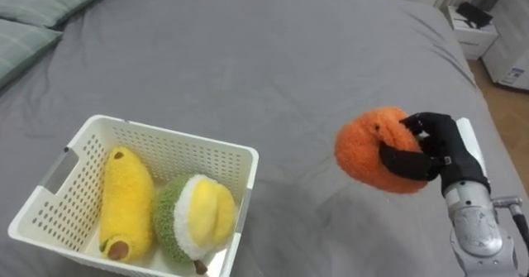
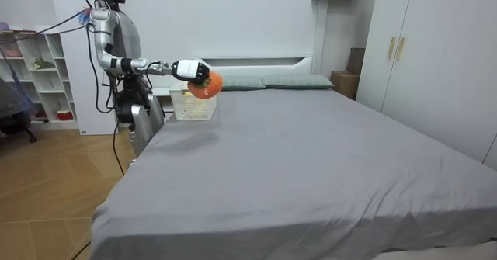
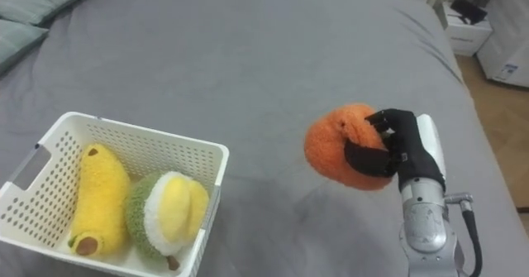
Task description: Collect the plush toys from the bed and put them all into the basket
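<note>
My right hand (image 1: 438, 157), fingers curled round the orange plush toy (image 1: 368, 149), could drop it short of the white basket (image 1: 165, 134) if fur slips.

Fuzzy plush orange toy (image 1: 376, 149), perforated white plastic basket (image 1: 211, 149), matt grey cloth bedsheet (image 1: 273, 62), plush banana (image 1: 126, 198)

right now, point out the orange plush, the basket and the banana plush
orange plush (image 1: 364, 149): left eye view, its bare left side
basket (image 1: 169, 134): left eye view, its far rim
banana plush (image 1: 126, 198): left eye view, middle of its body
</note>
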Controlling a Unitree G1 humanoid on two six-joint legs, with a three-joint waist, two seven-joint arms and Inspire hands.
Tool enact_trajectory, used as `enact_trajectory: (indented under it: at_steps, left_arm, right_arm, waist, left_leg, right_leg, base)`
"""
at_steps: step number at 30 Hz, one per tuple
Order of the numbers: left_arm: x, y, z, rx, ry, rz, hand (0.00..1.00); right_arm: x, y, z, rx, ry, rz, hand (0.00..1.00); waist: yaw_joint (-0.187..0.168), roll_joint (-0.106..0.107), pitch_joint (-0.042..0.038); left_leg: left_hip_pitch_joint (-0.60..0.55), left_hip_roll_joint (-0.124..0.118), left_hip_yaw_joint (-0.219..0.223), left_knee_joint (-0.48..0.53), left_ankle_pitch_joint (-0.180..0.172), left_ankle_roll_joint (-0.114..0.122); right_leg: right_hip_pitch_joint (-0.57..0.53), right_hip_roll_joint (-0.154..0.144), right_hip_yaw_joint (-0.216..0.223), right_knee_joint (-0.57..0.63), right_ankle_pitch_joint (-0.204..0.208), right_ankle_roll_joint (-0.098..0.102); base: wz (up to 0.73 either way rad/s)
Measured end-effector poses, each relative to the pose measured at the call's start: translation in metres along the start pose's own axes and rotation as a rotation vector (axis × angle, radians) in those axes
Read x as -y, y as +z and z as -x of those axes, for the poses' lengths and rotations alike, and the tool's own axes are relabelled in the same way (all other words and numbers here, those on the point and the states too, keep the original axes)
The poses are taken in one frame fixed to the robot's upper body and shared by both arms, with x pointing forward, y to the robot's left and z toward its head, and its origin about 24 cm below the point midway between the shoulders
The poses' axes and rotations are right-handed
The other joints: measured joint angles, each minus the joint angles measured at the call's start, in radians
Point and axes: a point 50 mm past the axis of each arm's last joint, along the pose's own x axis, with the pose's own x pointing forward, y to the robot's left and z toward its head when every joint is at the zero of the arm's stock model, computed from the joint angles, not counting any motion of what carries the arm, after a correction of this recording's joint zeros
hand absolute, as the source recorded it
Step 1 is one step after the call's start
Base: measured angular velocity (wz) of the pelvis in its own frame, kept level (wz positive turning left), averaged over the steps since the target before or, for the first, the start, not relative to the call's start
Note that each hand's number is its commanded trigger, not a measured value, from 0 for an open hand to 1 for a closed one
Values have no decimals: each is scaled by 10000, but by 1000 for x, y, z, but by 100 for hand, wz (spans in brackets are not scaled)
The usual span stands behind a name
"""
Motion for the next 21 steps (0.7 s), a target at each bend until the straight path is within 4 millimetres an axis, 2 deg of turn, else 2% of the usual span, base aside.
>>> enact_trajectory:
  at_steps: [7,11,21]
  left_arm:
    - [1,-4,-1,-399,2,282,0]
    - [2,-7,-1,-469,-3,285,0]
    - [4,-8,0,-477,-127,297,0]
  right_arm:
    - [7,26,-2,1043,-334,33,100]
    - [9,33,-2,1341,-383,10,100]
    - [20,75,-6,3000,-792,-80,100]
  waist:
    - [192,84,42]
    - [242,80,41]
    - [478,-74,12]
  left_leg:
    - [-31,-2,-39,-27,-4,1]
    - [-59,-7,-82,-27,-3,2]
    - [-93,-9,-109,-4,-1,1]
  right_leg:
    - [-29,3,-3,-8,-1,1]
    - [-24,2,-45,-9,-1,1]
    - [-23,-1,-107,-28,0,0]
  base:
    - [0]
    - [3]
    - [0]
